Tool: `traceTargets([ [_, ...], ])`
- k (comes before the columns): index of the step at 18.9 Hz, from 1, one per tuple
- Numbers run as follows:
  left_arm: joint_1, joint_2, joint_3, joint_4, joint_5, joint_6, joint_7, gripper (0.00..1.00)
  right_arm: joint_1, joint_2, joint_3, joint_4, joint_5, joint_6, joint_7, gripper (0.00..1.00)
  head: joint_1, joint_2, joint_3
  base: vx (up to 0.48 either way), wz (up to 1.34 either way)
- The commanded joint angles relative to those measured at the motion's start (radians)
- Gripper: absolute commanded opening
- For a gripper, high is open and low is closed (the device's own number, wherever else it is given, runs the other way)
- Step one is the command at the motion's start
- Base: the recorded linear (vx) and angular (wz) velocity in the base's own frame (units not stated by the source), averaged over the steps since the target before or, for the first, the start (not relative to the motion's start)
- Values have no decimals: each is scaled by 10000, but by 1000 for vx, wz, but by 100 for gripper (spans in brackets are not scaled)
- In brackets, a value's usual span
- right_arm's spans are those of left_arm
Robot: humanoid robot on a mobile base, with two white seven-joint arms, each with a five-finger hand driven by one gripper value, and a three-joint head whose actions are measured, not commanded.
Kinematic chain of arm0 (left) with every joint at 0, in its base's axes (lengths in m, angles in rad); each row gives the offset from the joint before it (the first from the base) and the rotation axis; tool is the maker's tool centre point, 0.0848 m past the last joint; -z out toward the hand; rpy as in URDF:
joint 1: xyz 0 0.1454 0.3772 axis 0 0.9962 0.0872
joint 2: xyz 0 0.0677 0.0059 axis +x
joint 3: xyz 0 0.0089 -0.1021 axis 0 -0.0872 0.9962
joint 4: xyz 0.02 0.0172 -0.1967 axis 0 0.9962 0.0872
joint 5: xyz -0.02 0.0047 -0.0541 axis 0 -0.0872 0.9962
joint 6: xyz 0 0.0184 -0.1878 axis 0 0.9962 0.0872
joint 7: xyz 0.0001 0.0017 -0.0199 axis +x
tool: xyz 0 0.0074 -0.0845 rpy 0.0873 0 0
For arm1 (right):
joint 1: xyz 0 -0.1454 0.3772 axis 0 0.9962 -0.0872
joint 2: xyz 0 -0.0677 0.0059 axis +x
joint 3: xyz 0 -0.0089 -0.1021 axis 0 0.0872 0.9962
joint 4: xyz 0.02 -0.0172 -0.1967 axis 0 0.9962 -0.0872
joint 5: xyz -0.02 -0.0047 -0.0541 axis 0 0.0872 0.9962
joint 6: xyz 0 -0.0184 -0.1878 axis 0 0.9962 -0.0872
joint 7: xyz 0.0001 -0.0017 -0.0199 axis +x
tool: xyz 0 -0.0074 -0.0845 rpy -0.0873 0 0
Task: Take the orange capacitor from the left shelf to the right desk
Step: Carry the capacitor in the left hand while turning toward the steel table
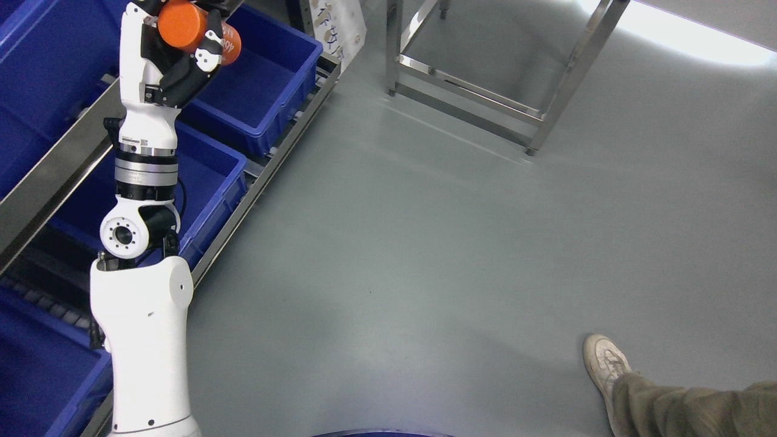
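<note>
Left hand (182, 48) grasps orange capacitor (197, 27) above the shelf's blue bin (267, 91); pick apparently complete; next, carry rightward to the desk.

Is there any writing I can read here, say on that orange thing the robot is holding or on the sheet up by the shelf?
Orange capacitor, gripped in the left hand: pale print on its side near the fingers, partly covered and too blurred to read.
White sheet at the end of the shelf: dark printed marks, too blurred to read.
Blue bins: no labels visible.
Nothing else carries text.
</note>
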Motion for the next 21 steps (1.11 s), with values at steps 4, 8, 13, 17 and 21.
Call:
traceTargets([
  [4,-43,165,-796,-73,24,-28,-17,2,-12,-175,-108,-337,31,8,-64,100,0,0,0,198,-452],
  [8,-59,165,-1333,-73,24,-28,60,2,-12,-175,-108,-337,31,8,-64,100,0,3,0,256,-360],
  [13,-59,165,-1717,-73,24,3,45,2,-12,-175,-108,-337,31,8,-64,100,0,3,0,308,-147],
  [17,2,165,-1947,-27,9,18,75,2,-12,-175,-108,-337,31,8,-64,100,0,3,0,351,-135],
  [21,18,165,-2116,35,9,34,91,2,-12,-175,-108,-337,31,8,-64,100,0,3,0,380,-126],
])
